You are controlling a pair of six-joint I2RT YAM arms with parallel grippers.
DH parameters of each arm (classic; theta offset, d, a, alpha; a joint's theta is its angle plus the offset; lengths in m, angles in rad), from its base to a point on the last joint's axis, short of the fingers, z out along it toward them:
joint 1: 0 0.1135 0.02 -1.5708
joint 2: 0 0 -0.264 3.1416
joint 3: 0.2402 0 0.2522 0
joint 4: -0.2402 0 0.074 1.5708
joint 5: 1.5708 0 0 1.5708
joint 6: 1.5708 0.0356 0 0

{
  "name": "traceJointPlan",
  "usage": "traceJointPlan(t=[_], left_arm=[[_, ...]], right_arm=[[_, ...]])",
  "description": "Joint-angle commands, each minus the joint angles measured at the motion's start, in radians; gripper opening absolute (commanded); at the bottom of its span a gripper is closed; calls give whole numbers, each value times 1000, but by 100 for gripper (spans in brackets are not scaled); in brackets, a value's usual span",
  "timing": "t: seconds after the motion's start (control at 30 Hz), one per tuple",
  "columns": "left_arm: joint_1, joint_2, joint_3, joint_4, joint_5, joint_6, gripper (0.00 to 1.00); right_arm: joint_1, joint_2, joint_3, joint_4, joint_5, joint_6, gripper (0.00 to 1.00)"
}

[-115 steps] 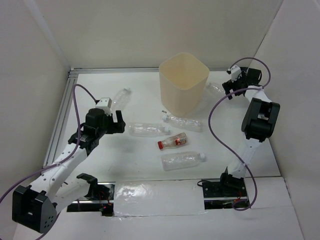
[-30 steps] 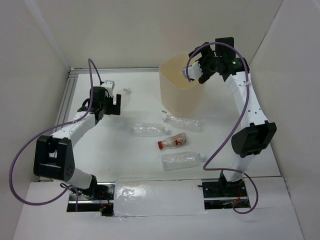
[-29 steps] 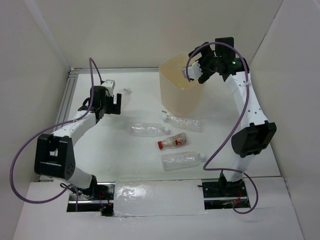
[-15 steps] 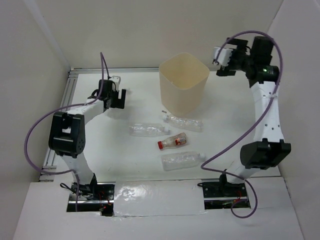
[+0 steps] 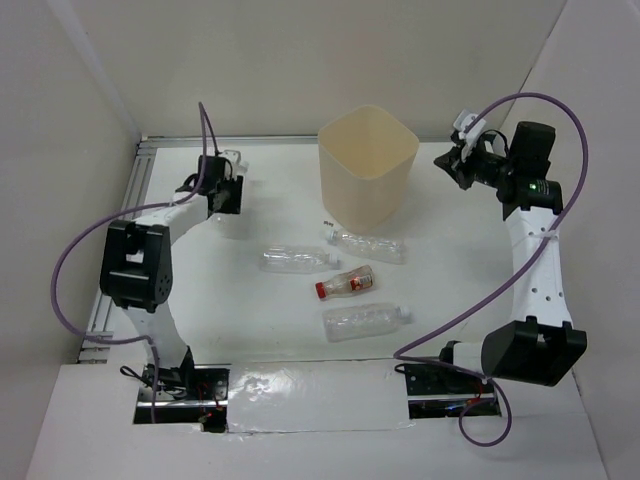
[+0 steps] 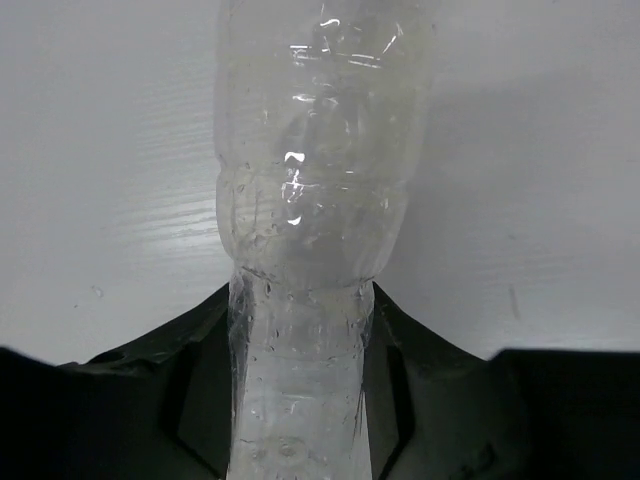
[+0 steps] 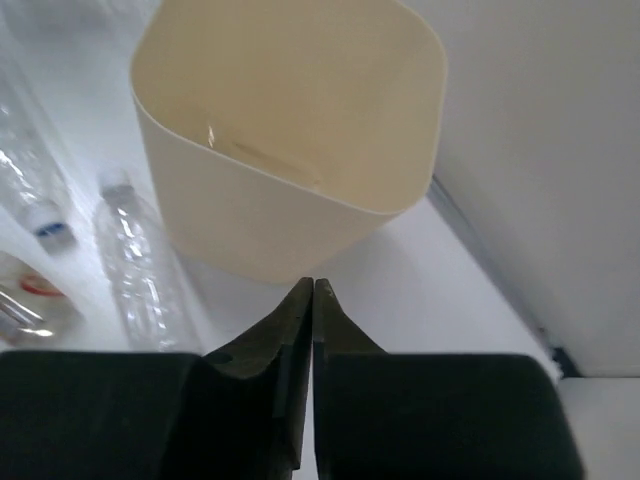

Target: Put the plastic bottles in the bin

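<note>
My left gripper (image 6: 300, 300) is shut on a clear plastic bottle (image 6: 315, 150) that lies on the white table and points away from the camera. Seen from above, the left gripper (image 5: 224, 188) sits at the far left of the table. The beige bin (image 5: 366, 195) stands at the back centre and shows no bottle inside (image 7: 260, 210). My right gripper (image 5: 456, 165) hovers right of the bin, shut (image 7: 313, 282) with nothing between its fingers. Two clear bottles (image 5: 297, 260) (image 5: 368, 245), a red-capped bottle (image 5: 345, 284) and another clear bottle (image 5: 365, 322) lie in front of the bin.
White walls enclose the table on the left, back and right. A metal rail (image 5: 125, 225) runs along the left edge. Purple cables loop from both arms. The arm bases (image 5: 445, 378) sit at the near edge.
The left gripper reached further back and closed on the clear bottle. The right arm swung from over the bin's rim to the bin's right side, and its jaws shut.
</note>
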Motion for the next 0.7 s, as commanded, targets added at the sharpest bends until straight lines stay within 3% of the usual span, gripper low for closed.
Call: traceJointPlan(t=[0.0, 0.03, 0.13, 0.17, 0.2, 0.27, 0.3, 0.43, 0.47, 0.53, 0.57, 0.63, 0.67], left_arm=[[-4, -191, 17, 26, 107, -54, 23], [-4, -229, 17, 26, 138, -72, 23], [-26, -372, 26, 99, 305, -185, 19], [-26, -398, 15, 189, 348, -216, 19], [-59, -432, 15, 240, 409, -276, 19], [-93, -432, 29, 327, 460, -321, 19], [-136, -432, 47, 384, 474, -350, 17], [-243, -325, 258, 459, 506, -361, 17], [-259, -271, 296, 478, 520, -361, 17], [-300, -216, 395, 527, 511, -396, 16], [-311, -163, 420, 550, 500, -405, 16], [-342, -115, 468, 598, 465, -440, 17], [-352, -95, 468, 662, 448, -440, 19]], right_arm=[[-7, 2, 0, 84, -67, 197, 5], [-7, 2, 0, 107, -51, 234, 0], [-18, 2, -34, 125, -42, 317, 1], [-18, 2, -44, 125, -42, 329, 13], [-18, 2, -55, 125, -42, 354, 66], [-18, 2, -67, 90, -63, 325, 96], [-18, 2, -78, 78, -73, 313, 100], [-18, -23, -129, 44, -82, 263, 100], [-18, -24, -153, 32, -82, 248, 94], [-18, -34, -162, 18, -102, 228, 74], [-18, -45, -190, 18, -102, 228, 48], [-18, -56, -211, 18, -111, 217, 19], [-18, -71, -237, 18, -111, 217, 12]])
